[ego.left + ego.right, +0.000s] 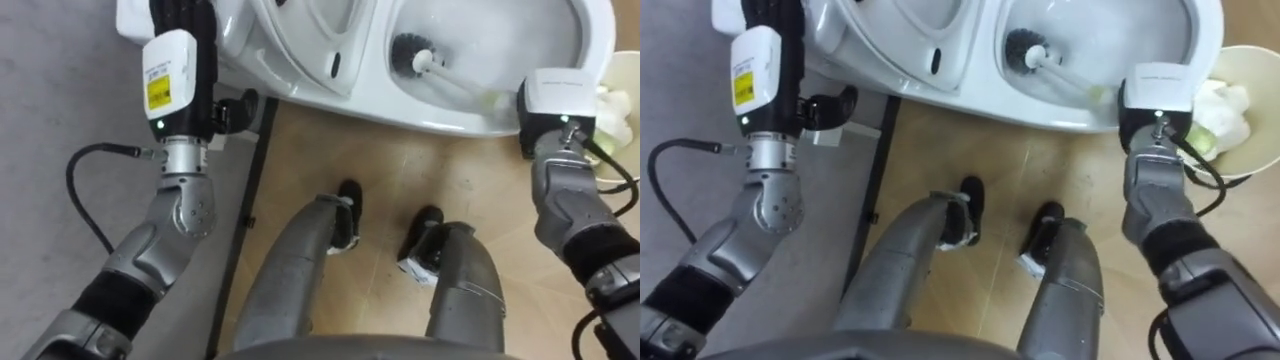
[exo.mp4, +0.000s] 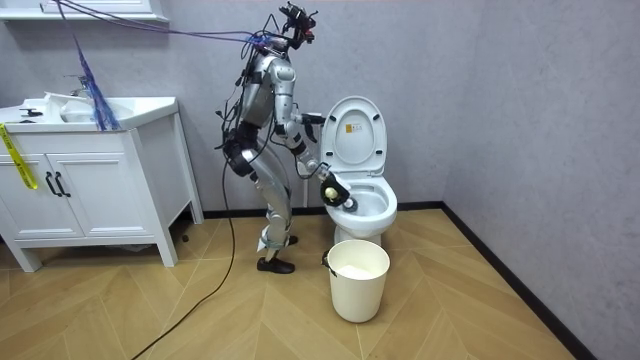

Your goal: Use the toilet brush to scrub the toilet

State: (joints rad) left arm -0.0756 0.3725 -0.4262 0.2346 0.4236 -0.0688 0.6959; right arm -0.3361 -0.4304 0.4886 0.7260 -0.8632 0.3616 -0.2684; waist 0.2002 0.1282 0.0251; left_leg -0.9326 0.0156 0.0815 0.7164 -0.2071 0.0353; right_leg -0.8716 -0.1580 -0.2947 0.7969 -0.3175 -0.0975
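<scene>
Porcelain: the white toilet (image 1: 455, 115) stands open with its lid (image 2: 355, 135) tipped upright, which leaves the inside free for scrubbing.
Brush: the toilet brush (image 1: 412, 55) lies slanted in the bowl. Its dark bristle head is down inside, and its white handle runs up over the near rim toward the robot's right.
Right hand: the right hand (image 1: 548, 112) is closed round the end of the handle, just at the rim. Gripping this far from the bristles likely spares the hand the inside of the bowl.
Left hand: the left hand (image 1: 185, 22) reaches up beside the raised lid at the back of the toilet. Its fingers are stretched out, not curled. It looks placed to steady the lid or the robot itself.
Stance: the robot stands close at the side of the toilet and bends over it, feet on the wooden floor (image 1: 400, 170).
Bucket: a white bucket (image 2: 358, 280) sits on the floor just beside the bowl, on the robot's right. It holds pale crumpled stuff and is probably handy for waste.
Stage: scrubbing appears to be in hand, with the bristles inside the bowl.
</scene>
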